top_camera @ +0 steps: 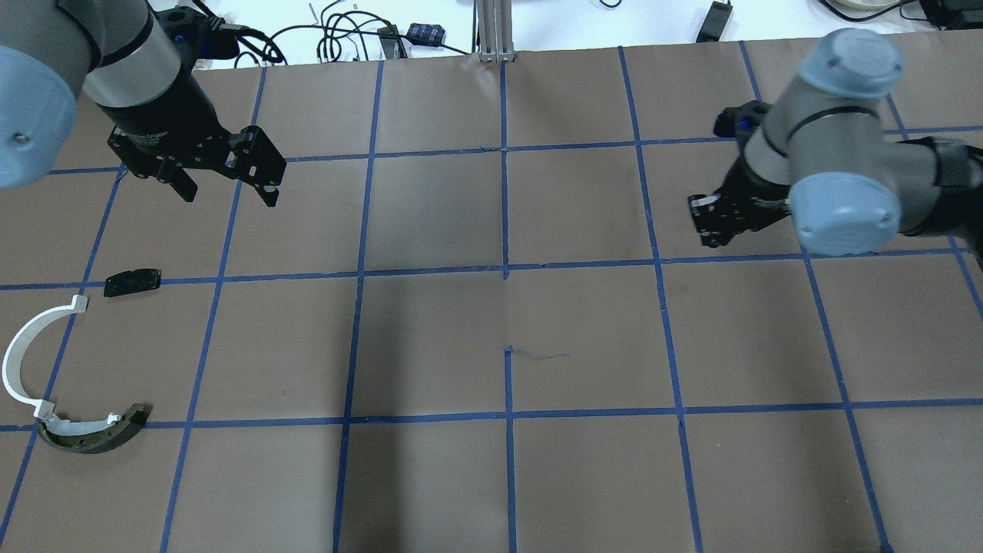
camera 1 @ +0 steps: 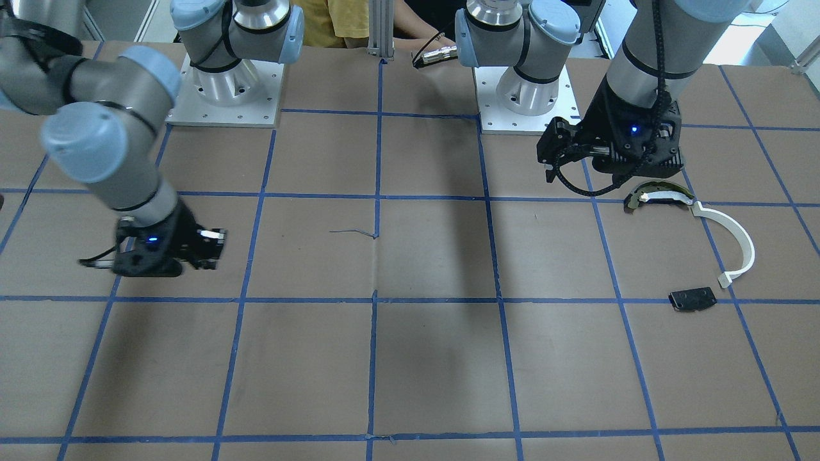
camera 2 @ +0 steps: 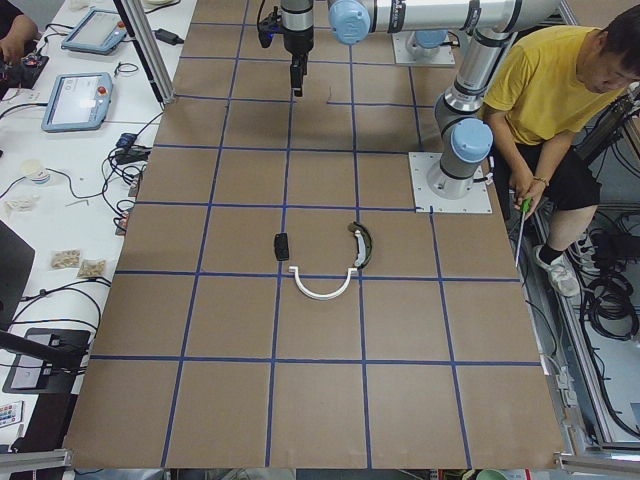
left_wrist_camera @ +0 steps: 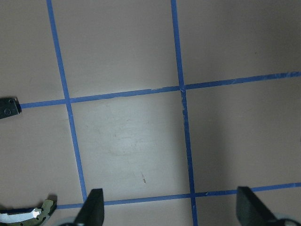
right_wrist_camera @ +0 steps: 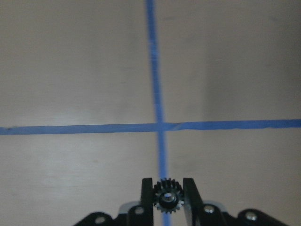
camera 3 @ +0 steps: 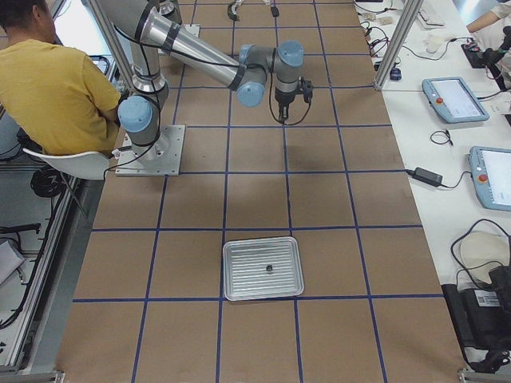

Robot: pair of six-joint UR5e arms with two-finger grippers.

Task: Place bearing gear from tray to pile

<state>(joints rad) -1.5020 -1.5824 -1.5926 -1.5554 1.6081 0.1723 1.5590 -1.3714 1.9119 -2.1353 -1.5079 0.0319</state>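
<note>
My right gripper (right_wrist_camera: 168, 184) is shut on a small black toothed gear (right_wrist_camera: 165, 197). It holds the gear above a blue tape crossing, on the robot's right half of the table (top_camera: 710, 223). The pile lies on the robot's left side: a thin white arc (top_camera: 19, 361), a dark curved piece with a cream strip (top_camera: 92, 434) and a small black plate (top_camera: 133, 281). My left gripper (top_camera: 229, 196) is open and empty, above the table nearer the middle than the pile. In the left wrist view its fingertips (left_wrist_camera: 94, 209) stand wide apart. The metal tray (camera 3: 239, 249) shows only in the exterior right view.
The tray holds one small dark part (camera 3: 269, 267) at its middle. The arms' base plates (camera 1: 224, 89) sit at the robot's side of the table. A person in a yellow shirt (camera 2: 560, 90) sits beside the bases. Tablets and cables lie on the side bench (camera 2: 75, 100).
</note>
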